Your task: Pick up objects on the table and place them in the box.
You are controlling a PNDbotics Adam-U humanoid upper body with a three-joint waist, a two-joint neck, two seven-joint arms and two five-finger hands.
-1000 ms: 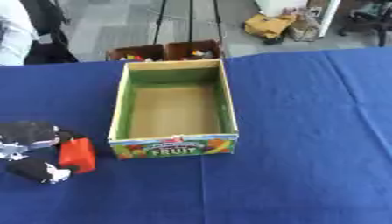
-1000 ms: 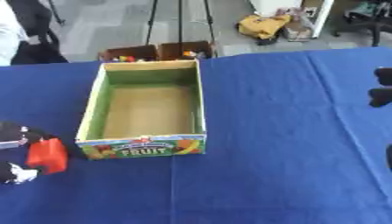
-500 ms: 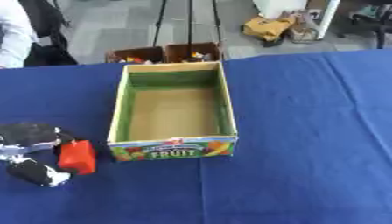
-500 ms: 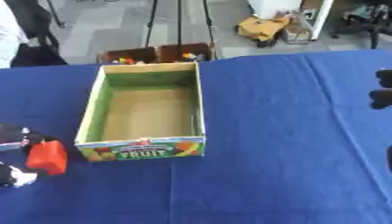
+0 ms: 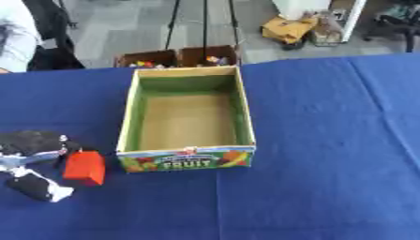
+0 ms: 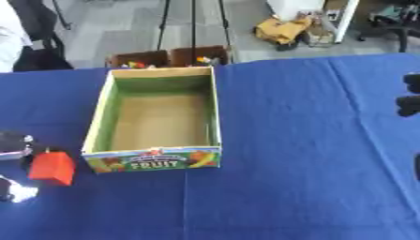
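An open cardboard box (image 5: 128, 123) with a green lining and a "FRUIT" front panel stands mid-table, and I see nothing inside it. Left of its front corner a small red block (image 5: 85, 167) lies on the blue cloth. My left hand (image 5: 31, 143) comes in from the left edge. Its fingers lie above the block, its thumb (image 5: 36, 187) lies below, and they are spread wide open. Of my right hand (image 6: 409, 100) only dark shapes show at the right edge of the right eye view, far from the box.
The blue table (image 5: 328, 140) stretches wide to the right of the box. Two small brown bins (image 5: 182, 56) with coloured items stand behind the table's far edge. The floor beyond holds tripod legs and clutter.
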